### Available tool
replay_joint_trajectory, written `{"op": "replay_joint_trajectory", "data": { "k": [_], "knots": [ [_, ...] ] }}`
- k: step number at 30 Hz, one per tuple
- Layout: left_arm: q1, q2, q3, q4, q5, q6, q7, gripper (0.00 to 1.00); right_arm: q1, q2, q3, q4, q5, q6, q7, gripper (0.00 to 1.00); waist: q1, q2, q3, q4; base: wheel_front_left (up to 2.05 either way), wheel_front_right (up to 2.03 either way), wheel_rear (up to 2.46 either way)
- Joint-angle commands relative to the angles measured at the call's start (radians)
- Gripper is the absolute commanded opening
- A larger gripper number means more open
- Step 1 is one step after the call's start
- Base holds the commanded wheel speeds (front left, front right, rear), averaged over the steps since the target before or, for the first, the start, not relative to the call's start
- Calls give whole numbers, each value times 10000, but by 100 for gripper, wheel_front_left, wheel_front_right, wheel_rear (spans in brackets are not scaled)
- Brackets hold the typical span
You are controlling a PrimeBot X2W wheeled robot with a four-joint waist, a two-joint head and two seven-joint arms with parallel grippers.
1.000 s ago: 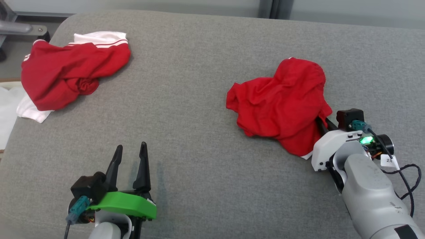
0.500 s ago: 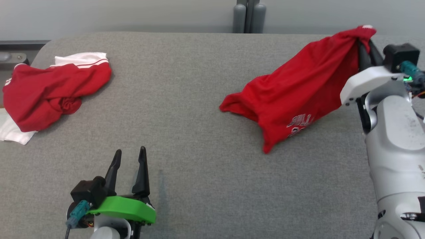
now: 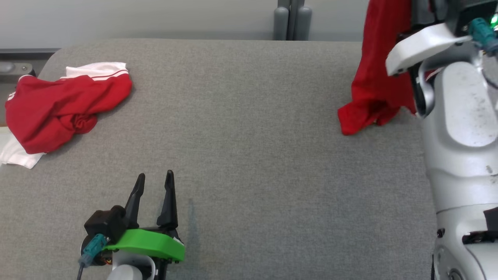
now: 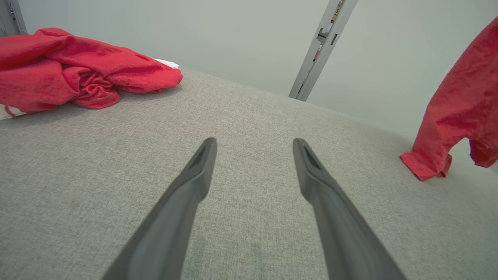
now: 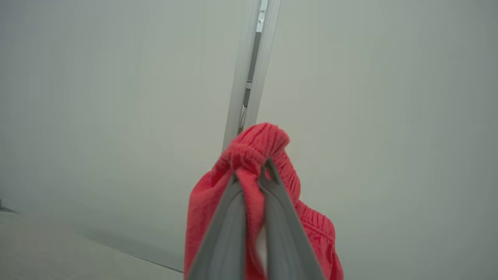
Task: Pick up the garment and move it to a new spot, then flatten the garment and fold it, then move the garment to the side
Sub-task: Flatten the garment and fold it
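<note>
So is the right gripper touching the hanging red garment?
Touching. Right wrist view: the right gripper is shut on a bunched fold of the hanging red garment, cloth pinched between its jaws.

Worktop (image 3: 249, 116), centre through 6 o'clock: bare grey cloth, wide passage. 10 o'clock: red-and-white heap (image 3: 66, 105) blocks the corner. 2 o'clock: red garment (image 3: 373, 77) hangs pinched in the right tool (image 5: 251, 175), hem touching cloth. 3–5 o'clock: right arm (image 3: 455, 116) occupies the edge. 7 o'clock: left tool (image 3: 155, 182), jaws apart.

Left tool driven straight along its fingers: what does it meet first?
Likely the bare grey cushion; the left tool points between the crumpled garment and the hanging garment, touching neither. Depth is uncertain.
</note>
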Motion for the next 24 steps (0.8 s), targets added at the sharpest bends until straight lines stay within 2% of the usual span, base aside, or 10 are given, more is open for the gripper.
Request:
{"op": "replay_joint_trajectory", "data": {
  "k": [1, 3, 11, 19, 22, 23, 24],
  "knots": [
    [-105, 23, -41, -56, -26, 40, -5, 100, 424, 17, 413, 246, 273, -14, 0, 0, 0, 0, 119, 110, 0, 0, 0],
    [-224, 23, -107, -38, -89, 45, -5, 100, 961, 3, 1643, 720, 883, -14, -2, 0, 0, 0, 261, 273, 0, 0, 0],
    [-428, 23, -173, -68, -235, 110, -5, 100, 2427, -7, 4771, 1320, 2466, -14, -2, 0, 0, 0, 567, 676, 0, 0, 0],
    [-563, 23, -13, -169, -224, 149, -5, 100, 2581, -1, 6829, 1191, 3424, -14, 7, 0, 0, 0, 762, 963, 0, 0, 0],
    [-679, 21, 72, -193, -181, 129, -5, 100, 2292, 3, 7258, 1331, 3125, -14, 48, 0, 0, 0, 844, 1078, 0, 0, 0],
    [-704, 23, 66, -192, -184, 120, -5, 100, 2342, -3, 7312, 1379, 3215, -14, 109, 4, 0, 0, 861, 1118, 0, 0, 0],
    [-716, 23, 44, -181, -182, 110, -5, 100, 2316, -1, 7468, 1396, 3230, -14, 145, 35, 0, 0, 877, 1159, 0, 0, 0]
  ]
}}
